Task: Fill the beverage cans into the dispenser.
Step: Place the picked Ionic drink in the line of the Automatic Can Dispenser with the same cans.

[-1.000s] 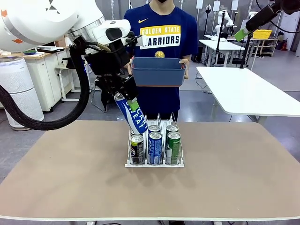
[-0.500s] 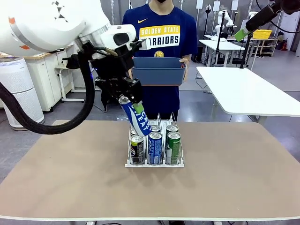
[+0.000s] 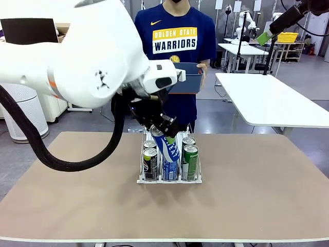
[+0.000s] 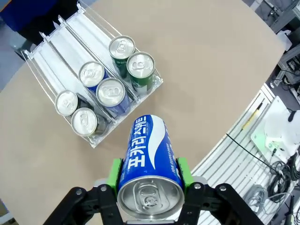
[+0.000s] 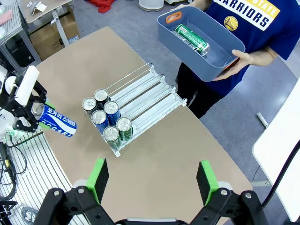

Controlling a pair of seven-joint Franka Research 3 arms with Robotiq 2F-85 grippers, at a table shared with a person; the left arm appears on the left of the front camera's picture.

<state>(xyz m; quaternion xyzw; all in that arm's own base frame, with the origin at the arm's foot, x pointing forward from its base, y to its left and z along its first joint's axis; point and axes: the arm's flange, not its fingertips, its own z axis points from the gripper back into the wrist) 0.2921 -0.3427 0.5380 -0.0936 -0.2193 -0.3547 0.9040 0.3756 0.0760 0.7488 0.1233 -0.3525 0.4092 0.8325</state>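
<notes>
Looking down, rt wrist sees green can (image 5: 192,40) in tub (image 5: 219,55).

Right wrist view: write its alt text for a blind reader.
Six cans stand at one end of the three-lane dispenser on a table, seen from above. A person holds a tub with one green can lying inside. The left gripper grips a blue can; the right gripper is open.
</notes>
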